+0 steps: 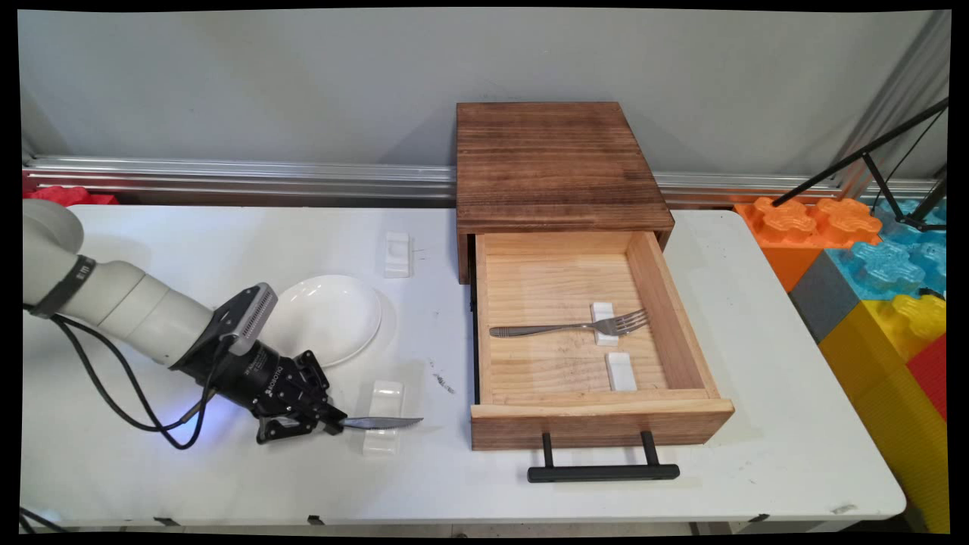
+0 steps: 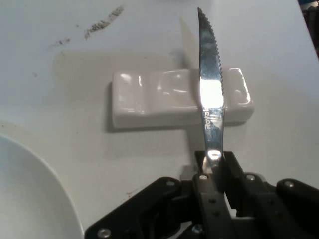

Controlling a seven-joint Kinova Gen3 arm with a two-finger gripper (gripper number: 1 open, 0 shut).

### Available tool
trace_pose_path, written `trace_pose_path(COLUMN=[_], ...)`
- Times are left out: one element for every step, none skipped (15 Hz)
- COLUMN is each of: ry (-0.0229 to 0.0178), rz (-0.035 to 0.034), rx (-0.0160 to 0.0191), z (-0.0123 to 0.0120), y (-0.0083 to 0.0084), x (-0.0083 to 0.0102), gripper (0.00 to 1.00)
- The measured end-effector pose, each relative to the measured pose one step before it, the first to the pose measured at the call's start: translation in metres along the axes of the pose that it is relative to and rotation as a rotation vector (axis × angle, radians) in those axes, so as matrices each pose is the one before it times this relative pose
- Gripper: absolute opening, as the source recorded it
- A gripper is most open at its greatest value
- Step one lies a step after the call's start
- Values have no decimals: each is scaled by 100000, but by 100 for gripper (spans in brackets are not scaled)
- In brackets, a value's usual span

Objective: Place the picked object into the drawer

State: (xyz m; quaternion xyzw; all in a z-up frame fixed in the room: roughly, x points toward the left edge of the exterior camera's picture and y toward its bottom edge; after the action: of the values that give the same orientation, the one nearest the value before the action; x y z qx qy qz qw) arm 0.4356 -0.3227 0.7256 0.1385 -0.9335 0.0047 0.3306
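My gripper [image 1: 333,421] [image 2: 213,167] is low over the table's front left and is shut on the handle of a serrated steel knife [image 1: 382,422] [image 2: 210,84]. The blade points right, toward the drawer, and passes over one end of a white cutlery rest [image 1: 383,416] [image 2: 172,97]. I cannot tell whether the blade touches the rest or hovers just above it. A white plate [image 1: 325,318] [image 2: 30,194] lies just behind the gripper.
A wooden box [image 1: 556,163] stands at the back with its drawer [image 1: 598,420] pulled out. In the drawer, a fork [image 1: 568,328] lies across one white rest [image 1: 603,324], with a second rest [image 1: 621,371] beside it. Another rest [image 1: 397,254] sits behind the plate. Coloured blocks [image 1: 878,265] stand at right.
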Motion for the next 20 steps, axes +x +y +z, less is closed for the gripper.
trace_pose_path(ry=[73,253,296,404,168,303,155,24,-42,-299,-134,-144,-13,15,142,216,316,308,295,372], rz=[39,101,103,161,49,172,26,-31,-50,-303,-391,-560,-484,-868,-850,-1041,-1075,-687,-765,-704], rx=[-150,-206,-225,-80,-178,-10,-104,98,277,205,337,456,352,575,464,504,550,375,420,362], z=[-85,-142,-207,-254,-195,-325,-538,-758,-664,-925,-710,-706,-455,-735,-563,-562,-461,-193,-197,-108], y=[38,1,3,-12,-4,-25,-29,-33,-10,34,23,24,16,12,21,27,45,10,25,23], x=[96,201,242,274,193,290,408,495,400,570,460,494,363,687,650,778,829,517,661,553], gripper=[0,0,0,0,0,0,0,0,0,0,0,0,0,0,0,0,0,0,0,0])
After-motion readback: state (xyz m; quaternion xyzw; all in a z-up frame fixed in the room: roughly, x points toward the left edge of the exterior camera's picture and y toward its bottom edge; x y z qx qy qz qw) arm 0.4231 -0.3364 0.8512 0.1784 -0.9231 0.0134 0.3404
